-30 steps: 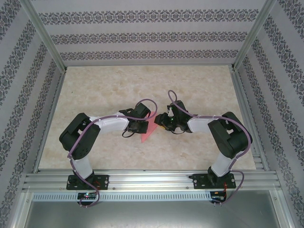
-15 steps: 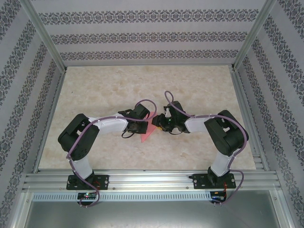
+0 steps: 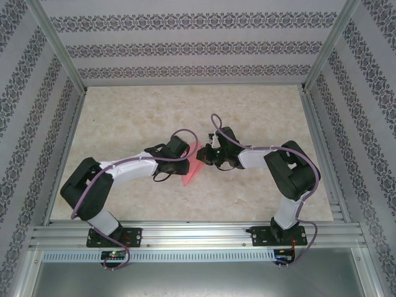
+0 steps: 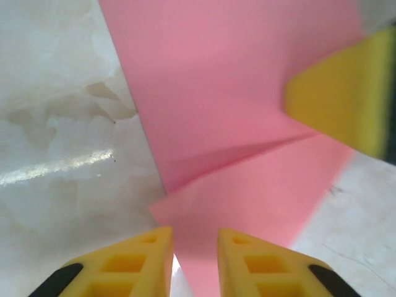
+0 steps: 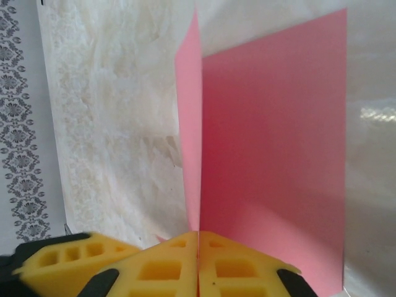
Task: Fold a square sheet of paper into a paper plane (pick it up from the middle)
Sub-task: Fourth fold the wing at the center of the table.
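Where both arms meet at mid-surface [image 3: 136, 117], the square sheet of paper [image 3: 192, 172] shows plain pink-red, creased into two panels that meet at a ridge (one panel stands upright). Its near corner is cut off behind yellow fingers. Right pincer [image 5: 198, 238] is pressed together, pinching the fold; left pincer [image 4: 195, 240] is slightly spread, with paper in the gap between its tips.

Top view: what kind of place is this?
Probably a robot lab booth, not a real room: aluminium frame posts, patterned wall panels around a marble-look table, left arm and right arm bolted at its edge.
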Motion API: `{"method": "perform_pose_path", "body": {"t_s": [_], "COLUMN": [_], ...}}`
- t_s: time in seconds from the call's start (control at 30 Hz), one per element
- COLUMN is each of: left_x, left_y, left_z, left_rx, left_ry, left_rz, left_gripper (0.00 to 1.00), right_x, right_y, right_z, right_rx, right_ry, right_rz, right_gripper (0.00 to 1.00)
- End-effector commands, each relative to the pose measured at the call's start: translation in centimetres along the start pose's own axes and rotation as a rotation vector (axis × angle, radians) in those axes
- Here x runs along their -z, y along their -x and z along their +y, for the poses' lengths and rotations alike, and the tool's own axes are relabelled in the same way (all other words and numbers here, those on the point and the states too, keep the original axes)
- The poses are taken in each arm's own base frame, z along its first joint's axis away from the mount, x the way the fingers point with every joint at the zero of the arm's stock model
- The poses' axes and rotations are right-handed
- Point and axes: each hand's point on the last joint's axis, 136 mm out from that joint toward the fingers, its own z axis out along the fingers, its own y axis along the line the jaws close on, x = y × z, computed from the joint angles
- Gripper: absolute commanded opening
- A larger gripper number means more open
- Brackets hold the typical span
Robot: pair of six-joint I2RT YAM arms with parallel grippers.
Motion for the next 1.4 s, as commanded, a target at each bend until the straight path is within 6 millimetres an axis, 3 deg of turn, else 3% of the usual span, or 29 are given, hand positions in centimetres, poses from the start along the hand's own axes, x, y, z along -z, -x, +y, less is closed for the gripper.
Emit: {"method": "perform_pose_path", "body": {"t_s": [0.0,0.1,0.27,0.73,1.13,1.37], "left_x": [1.6,1.9,0.4,-1.3,-1.5,-1.7], "left_y": [-0.3,-1.1,-2.7,-2.5,-2.3,-2.5], "left_z": [-1.7,-2.7,-3.2,-2.3,-1.7,-1.7], "left_rx": [-0.040,-0.085,-0.135,-0.161,-0.200,-0.223], "left_ry": [-0.036,-0.011,0.055,0.327,0.427,0.422], "left_rz": [-0.046,-0.055,-0.039,-0.126,-0.158,-0.150], "left_gripper": [0.31,0.33,0.34,0.34,0.16,0.07], "right_x": [0.7,1.2,2.1,1.8,1.3,1.2], "right_y": [0.5,0.5,0.4,0.1,0.1,-0.1], "right_z": [1.0,1.5,1.4,1.5,1.3,0.8], "right_rx": [-0.039,-0.076,-0.146,-0.159,-0.158,-0.151], "right_ry": [0.011,0.024,0.014,0.008,0.002,-0.019], "right_rz": [-0.060,-0.107,-0.181,-0.184,-0.164,-0.148], "right_gripper": [0.06,0.05,0.05,0.06,0.08,0.14]}}
